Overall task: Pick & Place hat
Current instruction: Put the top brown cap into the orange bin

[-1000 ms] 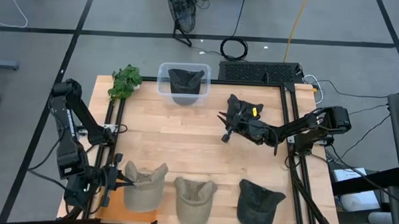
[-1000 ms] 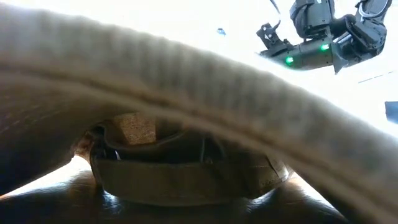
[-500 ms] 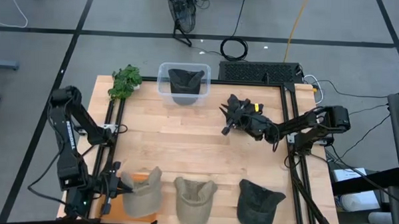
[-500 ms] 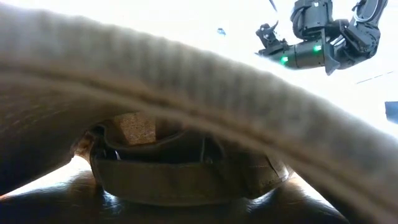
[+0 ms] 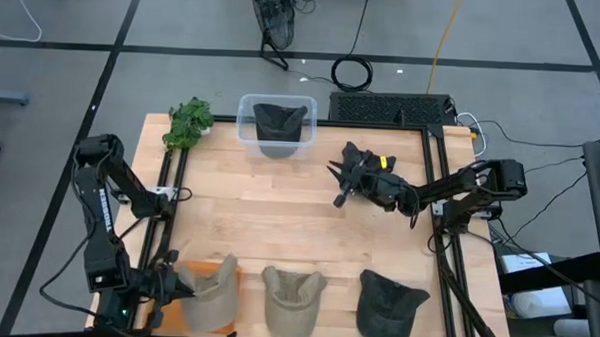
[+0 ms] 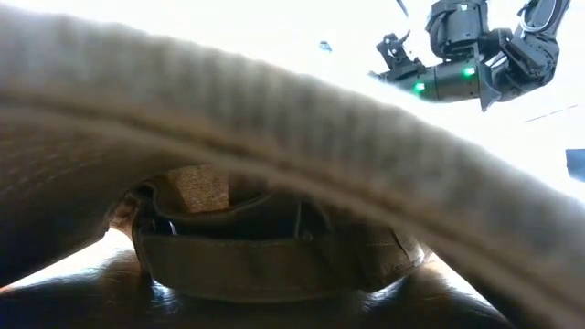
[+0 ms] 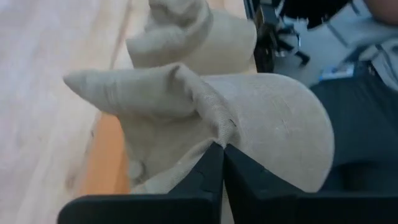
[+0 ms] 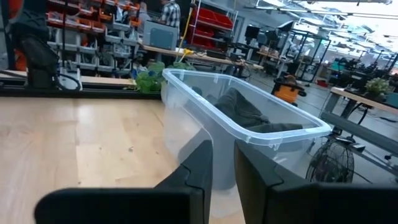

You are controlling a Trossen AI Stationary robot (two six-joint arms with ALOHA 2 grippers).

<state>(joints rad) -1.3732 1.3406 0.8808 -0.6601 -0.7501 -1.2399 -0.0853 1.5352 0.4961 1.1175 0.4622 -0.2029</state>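
A tan hat (image 5: 213, 291) hangs at the table's near left corner, partly over an orange patch (image 5: 191, 298). My left gripper (image 5: 172, 284) is at the hat's left side and shut on it. In the left wrist view the hat (image 7: 261, 124) is bunched just beyond the fingers. My right gripper (image 5: 340, 187) hangs in the air over the table's far middle, right of a clear bin (image 5: 275, 138) that holds a dark hat (image 5: 279, 118). Its fingers (image 8: 200, 167) stand a little apart with nothing between them. My left gripper pinches a raised fold of the tan hat's cloth (image 7: 219, 134), where the crown meets the brim, between its two fingertips. The fingers come from the table's left, slanting down. The crown bunches up beside the hold, and the hat hangs from the grip, off the table.
A second tan hat (image 5: 292, 300) and a dark hat (image 5: 388, 308) lie in a row along the near edge; the tan one (image 6: 274, 247) fills the low view. A green plant (image 5: 189, 123) sits at the far left. Bare wood spans the table's middle.
My left gripper has gone down and toward the table's near left corner, rolling at the wrist, still shut on the tan hat. The hat has been lowered that way and has bunched up narrower. My right gripper has kept almost still.
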